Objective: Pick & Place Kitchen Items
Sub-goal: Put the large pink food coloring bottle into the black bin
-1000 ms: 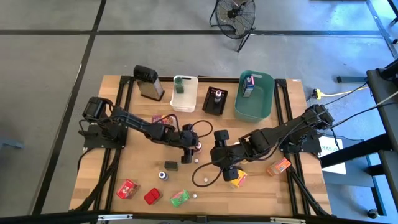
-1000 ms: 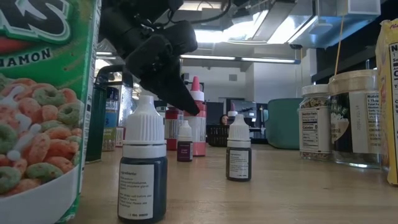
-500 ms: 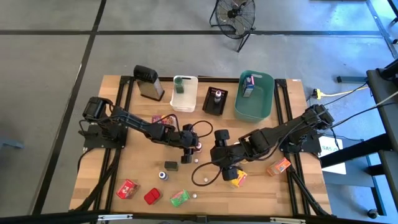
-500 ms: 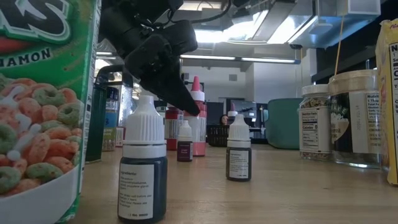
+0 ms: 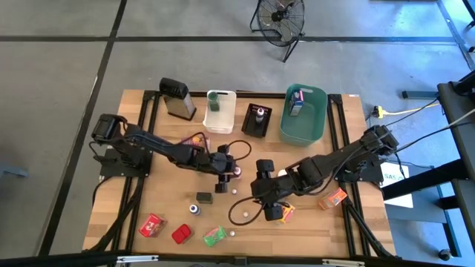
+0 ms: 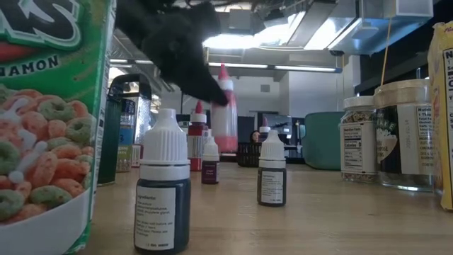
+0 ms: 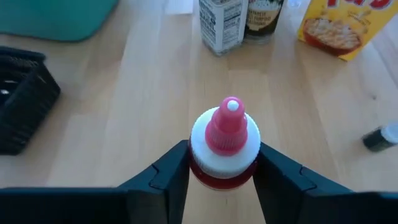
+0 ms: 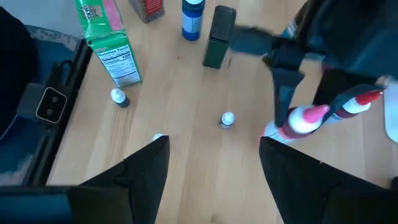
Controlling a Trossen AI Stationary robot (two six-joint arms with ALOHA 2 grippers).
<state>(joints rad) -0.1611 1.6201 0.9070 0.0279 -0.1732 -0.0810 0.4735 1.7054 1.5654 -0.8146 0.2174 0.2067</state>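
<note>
A squeeze bottle with a pink nozzle and white collar (image 7: 227,130) hangs above the table's middle, my left gripper (image 7: 222,155) shut on it; the low view shows the bottle (image 6: 225,113) off the wood. A second red-capped bottle (image 6: 198,134) stands on its base behind it. My right gripper (image 8: 214,180) hovers open, holding nothing, over the table right of middle, by a yellow packet (image 5: 283,213). Tiny dropper bottles (image 6: 272,170) (image 6: 163,188) stand upright on the wood. Red (image 5: 152,225) and green (image 5: 214,236) packets lie near the front edge. My left gripper pinches the squeeze bottle between its two fingers (image 7: 171,171), one on each side of the bottle's body just under the white collar (image 7: 224,177). The fingers come slanting down from the table's left. The bottle stays upright, nozzle up, lifted clear of the table.
Along the far edge stand a grey grater (image 5: 177,98), a white bin (image 5: 220,111), a black bin (image 5: 257,119) and a teal bin (image 5: 303,113). An orange packet (image 5: 332,199) lies at the right. A cereal box (image 6: 49,106) and jars (image 6: 357,142) stand close to the low camera.
My left gripper has gone up with the pink-nozzled bottle, which stood on the table and now hangs upright, clear of it. The red-capped bottle behind it has stayed in place.
</note>
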